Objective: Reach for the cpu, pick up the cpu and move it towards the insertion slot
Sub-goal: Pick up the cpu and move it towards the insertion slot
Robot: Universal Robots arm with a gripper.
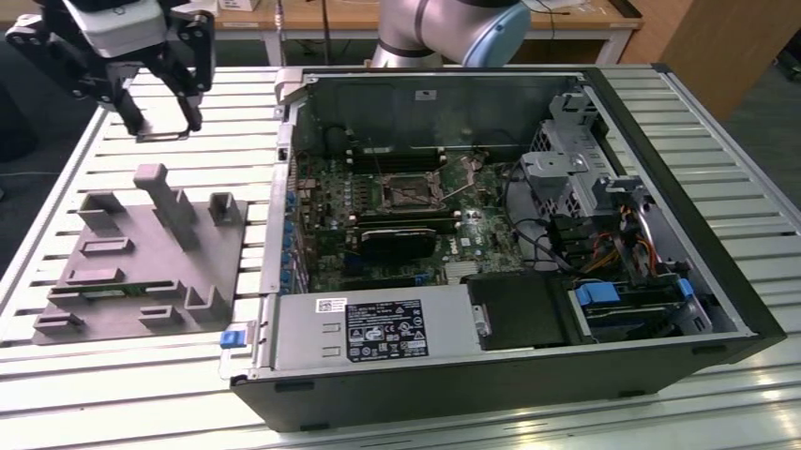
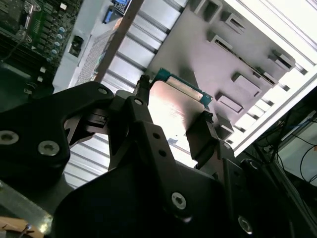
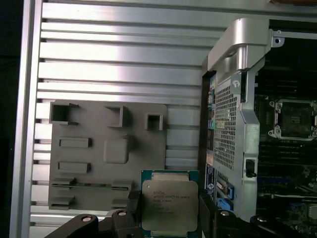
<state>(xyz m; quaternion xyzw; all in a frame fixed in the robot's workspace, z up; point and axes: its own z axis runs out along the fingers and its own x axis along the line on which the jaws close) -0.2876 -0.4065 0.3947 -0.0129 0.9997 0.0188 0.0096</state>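
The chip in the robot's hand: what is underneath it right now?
Below the chip, held in the hand, lie the grey holder block and the slatted metal table. The chip and hand cover part of the block's near edge.

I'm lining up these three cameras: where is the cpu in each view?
First wrist view: the square, silver-topped, green-rimmed cpu is clamped in the black end effector, in front of the grey plastic fixture block.
Second wrist view: cpu between the fingers, fixture block beyond.
Exterior view: hidden within the end effector, upper left.
Shared landmark: fixture block.
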